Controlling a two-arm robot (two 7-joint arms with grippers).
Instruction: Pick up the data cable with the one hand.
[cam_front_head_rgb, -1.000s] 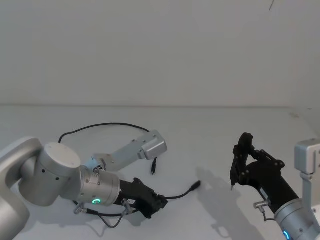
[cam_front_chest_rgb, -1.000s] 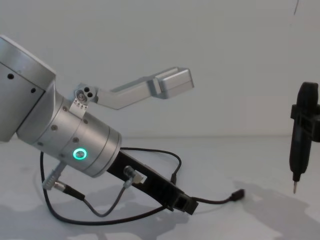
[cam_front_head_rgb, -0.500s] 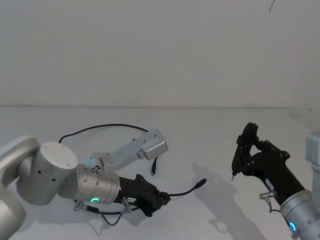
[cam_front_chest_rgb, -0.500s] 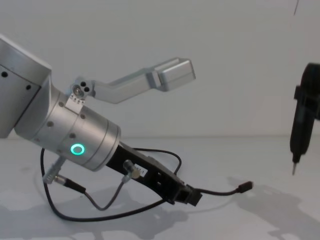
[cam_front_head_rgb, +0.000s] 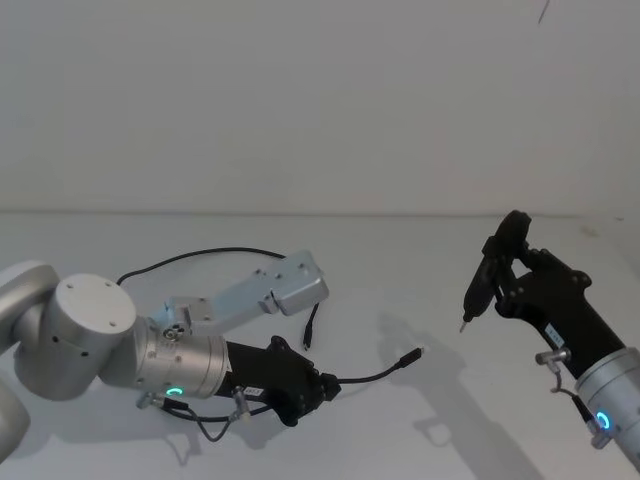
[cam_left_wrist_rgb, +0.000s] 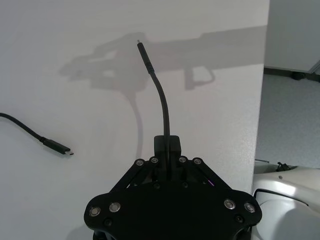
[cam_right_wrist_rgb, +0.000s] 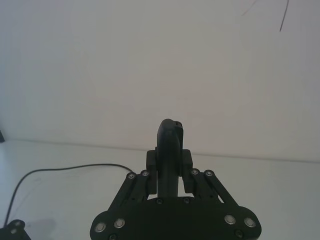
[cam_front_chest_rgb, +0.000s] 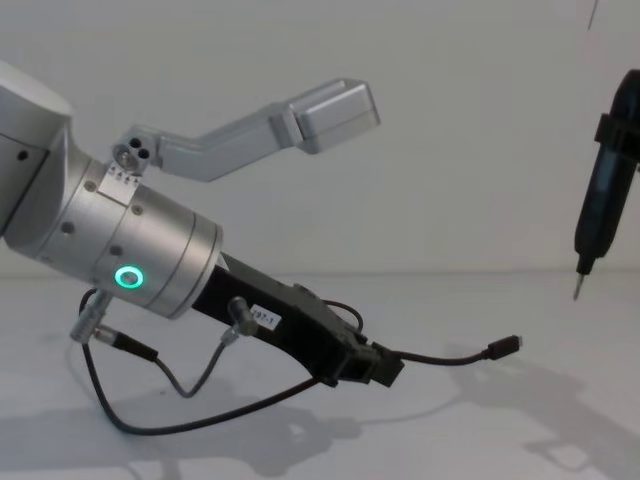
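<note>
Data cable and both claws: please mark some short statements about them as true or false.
1. The left claw is shut on the data cable. True.
2. The plug sticking out of that claw touches the pen-like tool. False: they are well apart.
3. The cable's other plug lies on the table. True.
4. The right claw is empty. False: it holds the pen-like tool, tip down.

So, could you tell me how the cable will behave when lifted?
The cable is probably semi-stiff over short spans: the stub past the left gripper holds a gentle arc in the air. Over its length it is likely floppy: the rest lies in a loose loop on the table, so it should sag and trail. Thin, so probably light.
</note>
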